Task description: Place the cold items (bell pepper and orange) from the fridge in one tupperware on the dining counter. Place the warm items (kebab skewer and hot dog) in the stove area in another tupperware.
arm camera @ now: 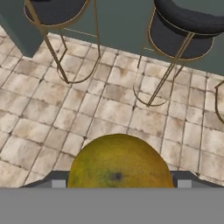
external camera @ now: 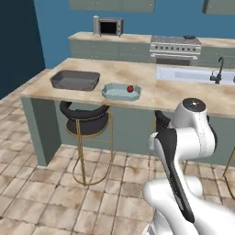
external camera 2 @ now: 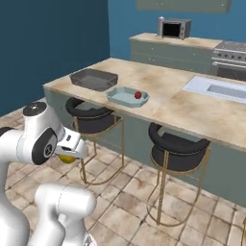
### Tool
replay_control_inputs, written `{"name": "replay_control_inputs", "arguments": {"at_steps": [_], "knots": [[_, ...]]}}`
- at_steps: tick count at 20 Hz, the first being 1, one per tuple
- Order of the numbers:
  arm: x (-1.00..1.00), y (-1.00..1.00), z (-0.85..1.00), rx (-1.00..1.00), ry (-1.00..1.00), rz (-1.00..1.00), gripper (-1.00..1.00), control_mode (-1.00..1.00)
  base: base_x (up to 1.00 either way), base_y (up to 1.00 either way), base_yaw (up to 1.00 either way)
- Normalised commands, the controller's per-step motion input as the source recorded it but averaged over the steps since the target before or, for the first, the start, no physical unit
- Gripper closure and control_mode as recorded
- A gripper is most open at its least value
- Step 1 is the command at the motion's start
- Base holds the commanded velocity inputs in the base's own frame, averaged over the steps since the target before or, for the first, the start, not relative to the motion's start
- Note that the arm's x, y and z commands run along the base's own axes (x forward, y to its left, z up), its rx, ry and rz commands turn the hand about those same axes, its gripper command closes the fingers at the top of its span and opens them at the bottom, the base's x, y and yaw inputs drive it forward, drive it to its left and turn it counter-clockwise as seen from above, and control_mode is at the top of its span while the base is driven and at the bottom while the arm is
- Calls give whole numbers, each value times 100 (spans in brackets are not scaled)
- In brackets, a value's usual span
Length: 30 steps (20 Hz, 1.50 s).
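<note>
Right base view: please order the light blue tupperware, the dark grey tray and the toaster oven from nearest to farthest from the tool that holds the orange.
1. Dark grey rectangular tray, near counter corner; too close to call against 2.
2. Light blue shallow tupperware, counter's front edge.
3. Silver toaster oven, back counter.

A glossy white arm (external camera: pixel 193 137) of rounded segments with dark grey joint bands and caps.

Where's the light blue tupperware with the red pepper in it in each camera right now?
Left base view: the light blue tupperware sits upper centre on the counter's near edge, right of the dark tray.
Right base view: upper centre, again just right of the dark tray.
Hand view: not there; the orange between the fingers, stools and floor tiles.
Shared landmark: the dark tray.
</note>
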Motion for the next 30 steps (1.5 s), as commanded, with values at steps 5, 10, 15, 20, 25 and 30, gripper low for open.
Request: {"name": "replay_control_inputs", "arguments": {"at_steps": [5,10,15,20,25,30], "knots": [[0,0,0,0,0,0,100,100,91,-18,-32],[0,0,0,0,0,0,100,100,100,28,-24],[0,0,0,0,0,0,100,100,93,53,-20],[0,0,0,0,0,0,100,100,85,42,-16],[0,0,0,0,0,0,100,100,80,28,-11],[0,0,0,0,0,0,100,100,72,38,-14]]}}
